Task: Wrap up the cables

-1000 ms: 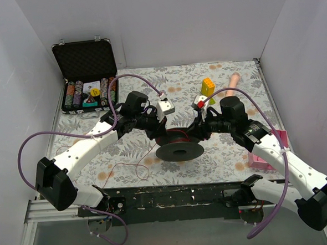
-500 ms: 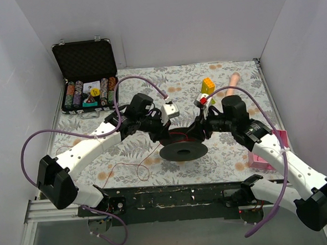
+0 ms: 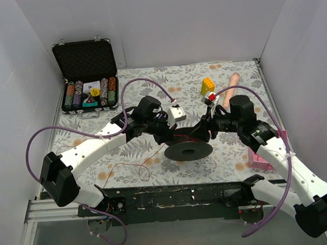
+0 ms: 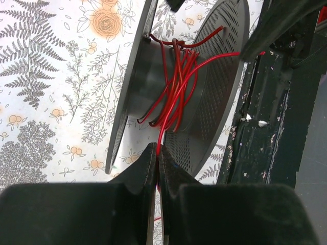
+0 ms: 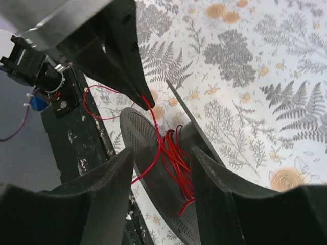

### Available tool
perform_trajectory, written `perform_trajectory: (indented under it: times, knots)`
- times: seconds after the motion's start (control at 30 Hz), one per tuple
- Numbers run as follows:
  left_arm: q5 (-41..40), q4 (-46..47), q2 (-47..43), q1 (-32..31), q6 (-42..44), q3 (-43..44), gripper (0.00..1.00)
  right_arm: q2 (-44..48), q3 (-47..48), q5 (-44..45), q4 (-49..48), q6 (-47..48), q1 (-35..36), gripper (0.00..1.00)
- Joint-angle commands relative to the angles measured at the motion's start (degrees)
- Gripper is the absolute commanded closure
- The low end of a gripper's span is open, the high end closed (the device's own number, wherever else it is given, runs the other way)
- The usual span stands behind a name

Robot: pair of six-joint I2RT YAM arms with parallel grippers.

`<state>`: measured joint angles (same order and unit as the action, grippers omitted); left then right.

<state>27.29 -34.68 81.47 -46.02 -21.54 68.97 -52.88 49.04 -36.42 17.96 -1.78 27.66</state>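
A black spool (image 3: pixel 188 149) with two perforated discs sits tilted at the table's front middle. The thin red cable (image 4: pixel 173 87) is wound in several loose turns on its hub, also seen in the right wrist view (image 5: pixel 176 153). My left gripper (image 3: pixel 167 134) is just left of the spool, shut on a strand of the cable running off the hub (image 4: pixel 157 153). My right gripper (image 3: pixel 200 132) comes in from the right, its fingers part open around the front disc. A loose tail of cable (image 3: pixel 134 166) trails over the table to the front left.
An open black case of poker chips (image 3: pixel 87 77) stands at the back left. A yellow block (image 3: pixel 207 85) and a pink rod (image 3: pixel 229 88) lie at the back right. A pink object (image 3: pixel 260 158) lies at the right edge. The black front rail (image 3: pixel 173 197) runs just in front of the spool.
Both grippers and the spool have shifted to the right. The left gripper has kept hold of the cable strand.
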Motion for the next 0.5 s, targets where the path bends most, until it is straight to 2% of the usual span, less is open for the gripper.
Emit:
perform_trajectory:
  times: [0.0, 0.17, 0.23, 0.47]
  knots:
    - [-2.41, 1.63, 0.88, -1.79, -0.87, 0.73, 1.0, -1.7, -1.13, -1.28, 2.08, -2.87, -0.77, 0.44]
    - [-4.96, 4.79, 1.94, -2.58, -3.68, 0.9, 1.0, -0.12, -4.2, -1.46, -2.65, -4.63, -0.85, 0.47]
    - [-5.05, 5.84, 2.46, -2.76, -5.17, 1.34, 1.0, -0.46, -4.65, -0.67, -2.4, -4.2, -0.94, 0.5]
    - [-4.96, 7.52, 3.25, -4.08, -6.06, 0.47, 1.0, -2.66, -5.88, -1.1, -1.7, -1.82, -1.56, 0.53]
